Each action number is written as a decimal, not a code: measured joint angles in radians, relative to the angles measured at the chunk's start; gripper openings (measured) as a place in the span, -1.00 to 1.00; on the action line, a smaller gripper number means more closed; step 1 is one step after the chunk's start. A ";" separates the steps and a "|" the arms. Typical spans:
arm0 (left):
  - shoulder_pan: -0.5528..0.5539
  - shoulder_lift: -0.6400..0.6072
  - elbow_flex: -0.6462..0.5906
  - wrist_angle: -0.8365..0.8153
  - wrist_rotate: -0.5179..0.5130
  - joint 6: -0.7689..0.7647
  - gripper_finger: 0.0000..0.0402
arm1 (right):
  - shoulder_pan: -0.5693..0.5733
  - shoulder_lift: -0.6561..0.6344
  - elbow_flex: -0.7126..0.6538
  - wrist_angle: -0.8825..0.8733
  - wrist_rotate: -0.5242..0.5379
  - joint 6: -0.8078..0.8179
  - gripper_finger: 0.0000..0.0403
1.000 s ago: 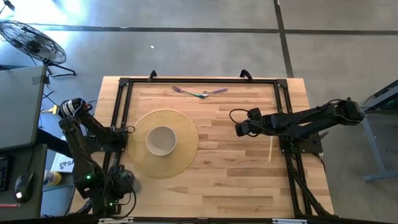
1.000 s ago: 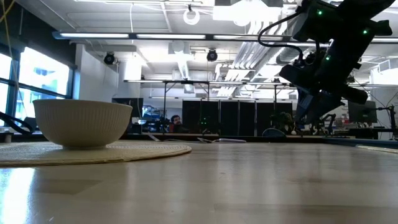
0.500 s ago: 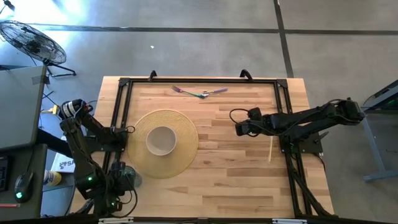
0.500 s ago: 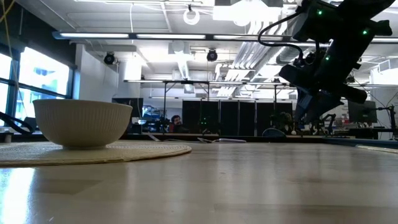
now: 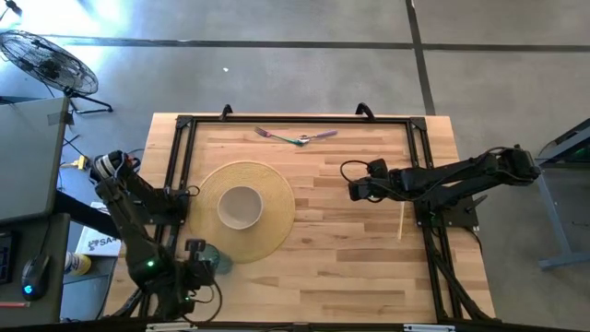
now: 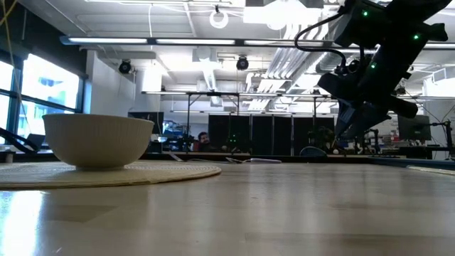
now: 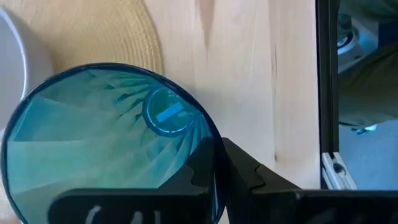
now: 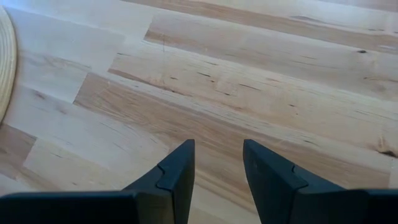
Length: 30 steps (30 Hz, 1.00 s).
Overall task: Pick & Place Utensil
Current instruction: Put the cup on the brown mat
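Observation:
A fork and a spoon [image 5: 297, 137] lie crossed on the wooden table near its far edge. A white bowl [image 5: 240, 207] stands on a round woven placemat [image 5: 272, 198]; both also show in the low view [image 6: 98, 141]. My left gripper [image 5: 201, 262] is at the table's near left, beside the placemat's near edge, and is shut on a translucent blue cup [image 7: 106, 143]. My right gripper [image 5: 354, 191] hovers open and empty over bare wood right of the placemat; its fingers show in its wrist view [image 8: 216, 168]. My left gripper holds the blue cup by its rim [image 7: 210, 148], with one finger inside the cup and one outside [image 7: 245, 171]. The cup is upright with its mouth up. Whether its base is on the table, I cannot tell.
A thin pale wooden stick [image 5: 401, 219] lies near the right arm's base. A black metal frame [image 5: 181, 157] borders the table. Bare wood lies between the placemat and the right gripper. A fan [image 5: 46, 60] stands on the floor at the far left.
My left gripper has moved with the blue cup toward the table's right edge, up to the placemat's near edge. The cup stays upright in the hold.

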 joint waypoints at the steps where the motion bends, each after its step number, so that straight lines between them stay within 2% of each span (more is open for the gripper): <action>1: 0.012 0.004 0.001 0.009 0.008 0.022 -0.96 | 0.000 0.000 0.000 0.001 -0.001 -0.007 -0.36; 7: 0.049 0.005 0.001 0.044 0.021 0.090 -0.94 | 0.000 0.000 0.000 0.003 -0.001 -0.025 -0.36; 11: 0.048 0.006 0.012 0.056 0.042 0.090 -0.85 | 0.000 0.000 0.000 0.003 -0.001 -0.025 -0.36; 30: 0.047 0.002 0.015 0.058 0.043 0.039 -0.01 | 0.000 0.000 0.000 0.008 -0.004 -0.025 -0.36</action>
